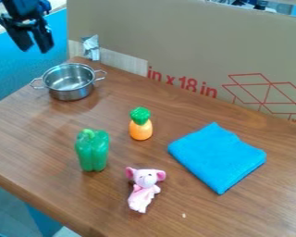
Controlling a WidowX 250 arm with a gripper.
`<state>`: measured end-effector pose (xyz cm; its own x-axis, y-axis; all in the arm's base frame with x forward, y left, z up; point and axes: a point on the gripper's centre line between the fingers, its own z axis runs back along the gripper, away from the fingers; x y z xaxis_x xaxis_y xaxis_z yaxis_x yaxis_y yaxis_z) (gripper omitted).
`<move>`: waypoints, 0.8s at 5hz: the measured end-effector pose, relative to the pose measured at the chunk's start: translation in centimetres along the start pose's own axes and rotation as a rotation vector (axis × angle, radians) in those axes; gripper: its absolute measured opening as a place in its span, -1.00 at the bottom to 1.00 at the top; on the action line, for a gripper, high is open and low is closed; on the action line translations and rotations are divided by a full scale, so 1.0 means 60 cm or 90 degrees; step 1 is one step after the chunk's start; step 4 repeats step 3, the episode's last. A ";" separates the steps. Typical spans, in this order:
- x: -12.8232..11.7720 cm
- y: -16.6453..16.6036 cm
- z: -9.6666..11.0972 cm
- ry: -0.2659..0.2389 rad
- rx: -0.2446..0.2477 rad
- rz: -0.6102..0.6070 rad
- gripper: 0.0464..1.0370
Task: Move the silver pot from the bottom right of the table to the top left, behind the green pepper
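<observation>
Prob. robotics lab: robot arm [17, 10] by table [33, 143] w/ cardboard backdrop [188, 37].

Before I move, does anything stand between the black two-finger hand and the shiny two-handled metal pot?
Nothing visible stands between the black hand and the metal pot. The crumpled silver piece by the brown cardboard is just beyond the pot in the camera view.

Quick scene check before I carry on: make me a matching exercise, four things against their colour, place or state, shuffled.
1. gripper
2. pot
3. cloth
4. toy mouse

A. blue, folded on the table
B. pink, nearest the pepper
C. raised at the view's upper left, fingers apart
D. silver, with two side handles

Pairs: 1-C, 2-D, 3-A, 4-B
</observation>
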<state>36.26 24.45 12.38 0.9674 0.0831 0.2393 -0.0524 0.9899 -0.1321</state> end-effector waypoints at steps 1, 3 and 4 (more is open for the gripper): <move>-0.053 -0.082 0.009 0.054 0.020 -0.062 0.94; -0.120 -0.227 -0.023 0.117 -0.020 -0.211 0.93; -0.120 -0.227 -0.023 0.117 -0.020 -0.211 0.93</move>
